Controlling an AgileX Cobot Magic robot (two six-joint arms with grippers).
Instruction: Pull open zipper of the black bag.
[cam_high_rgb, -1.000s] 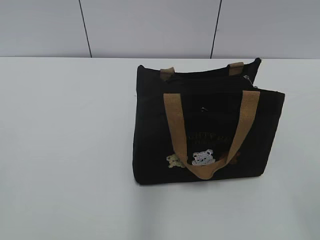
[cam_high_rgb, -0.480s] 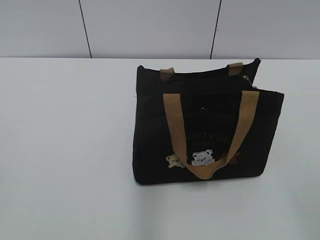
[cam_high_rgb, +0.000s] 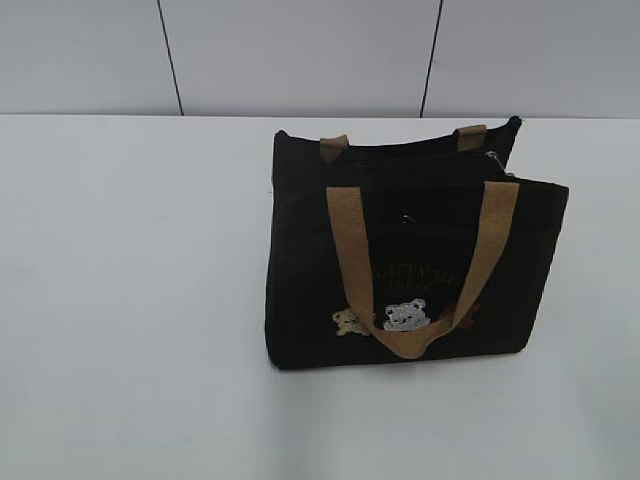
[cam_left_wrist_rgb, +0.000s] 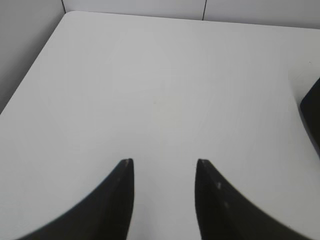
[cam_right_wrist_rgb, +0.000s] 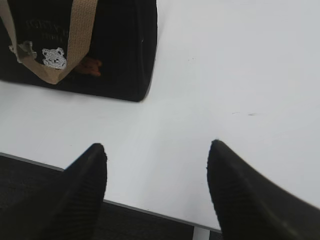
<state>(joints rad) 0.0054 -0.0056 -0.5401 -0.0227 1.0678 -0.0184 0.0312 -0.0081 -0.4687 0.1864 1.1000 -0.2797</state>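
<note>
Only outside cam shows the zipper (cam_high_rgb: 420, 152) w/ silver pull atop black bag (cam_high_rgb: 300, 290) on counter (cam_high_rgb: 130, 300). Left pincer (cam_left_wrist_rgb: 164, 162) & right pincer (cam_right_wrist_rgb: 156, 146) both open, holding nothing.

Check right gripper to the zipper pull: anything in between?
Nothing visible. The right gripper is open over bare table at the near edge; the black bag sits ahead to its left. The zipper pull is exposed at the bag's top right end.

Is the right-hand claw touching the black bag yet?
Apart. In the right wrist view the right gripper hangs open over the table edge, with bare white tabletop between its jaws and the black bag.
</note>
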